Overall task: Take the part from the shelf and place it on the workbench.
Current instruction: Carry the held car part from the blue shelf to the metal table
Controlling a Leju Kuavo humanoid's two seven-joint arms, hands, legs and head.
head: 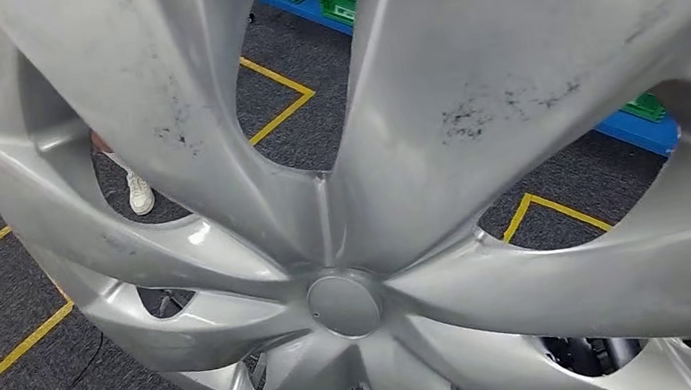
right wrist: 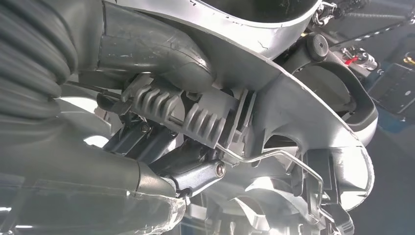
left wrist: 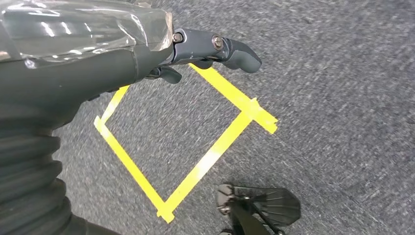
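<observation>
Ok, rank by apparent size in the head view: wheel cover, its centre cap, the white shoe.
1. Wheel cover, though its nearness to the camera inflates it.
2. Centre cap.
3. White shoe, farther off, so its true rank against the cap is unsure.

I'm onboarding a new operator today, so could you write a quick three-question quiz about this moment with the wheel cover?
1. True or false: the silver wheel cover is lying flat on a workbench.
2. Which hand grips the wheel cover? A) left hand B) right hand C) a person's hand
3. Fill in: the lines on the grey carpet are made of ______ tape.

Key
1. False: it is held up close to the head camera, with the carpet showing through its openings.
2. B: the right hand is against the cover's back; the left hand holds nothing over the floor.
3. Yellow.
</observation>
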